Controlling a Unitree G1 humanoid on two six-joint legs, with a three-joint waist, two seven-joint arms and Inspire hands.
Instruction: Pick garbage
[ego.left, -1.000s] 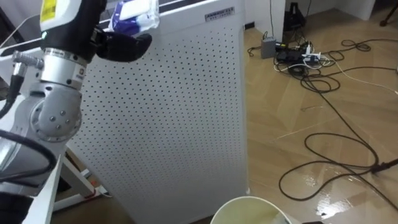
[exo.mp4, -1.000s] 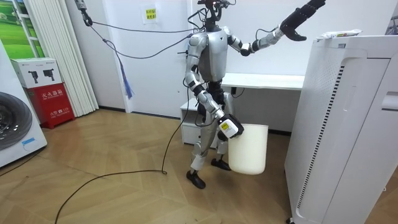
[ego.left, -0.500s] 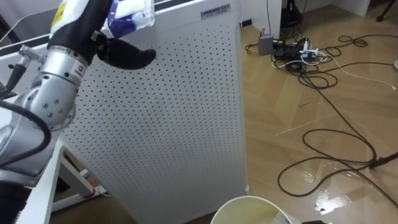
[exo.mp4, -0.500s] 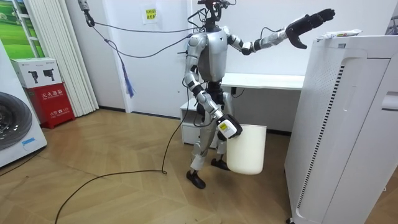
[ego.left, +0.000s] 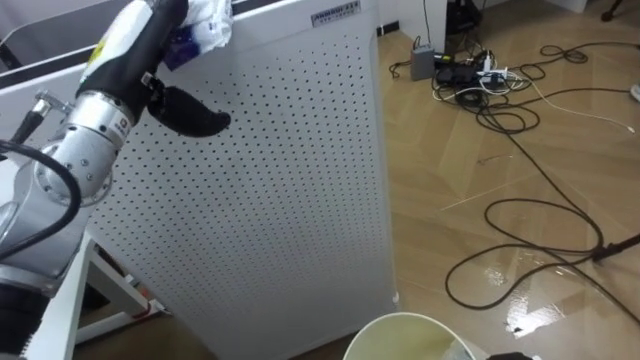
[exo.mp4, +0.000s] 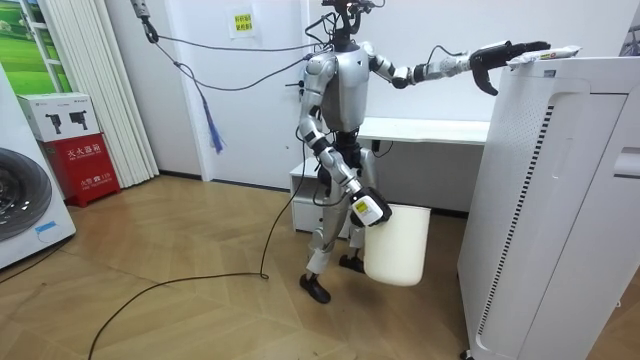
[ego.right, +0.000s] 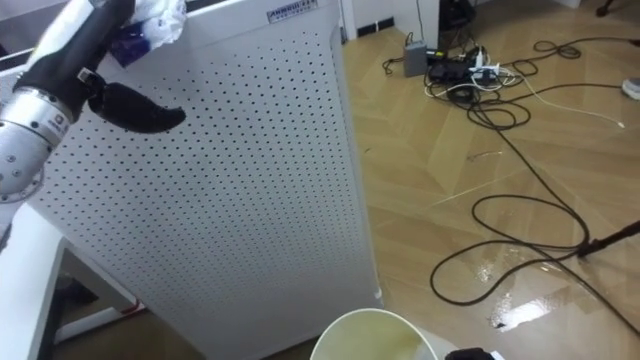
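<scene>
A crumpled white and blue wrapper lies on top of a tall white perforated unit. My left arm is stretched out level to that top edge. The left hand is open. Its straight fingers reach over the edge to the wrapper, and the thumb hangs down in front of the perforated face. Whether the fingers touch the wrapper I cannot tell. At my right side my right hand carries a white bin off the floor. The bin's rim shows at the bottom of the eye views.
I stand between a white desk and the unit. On the wooden floor to my right lie a power strip with tangled cables and a long looping cable. A washing machine and a red box stand at the room view's left.
My left arm has come down from above the unit to its top edge, and the hand now reaches the wrapper. The bin has swung slightly at my side.
</scene>
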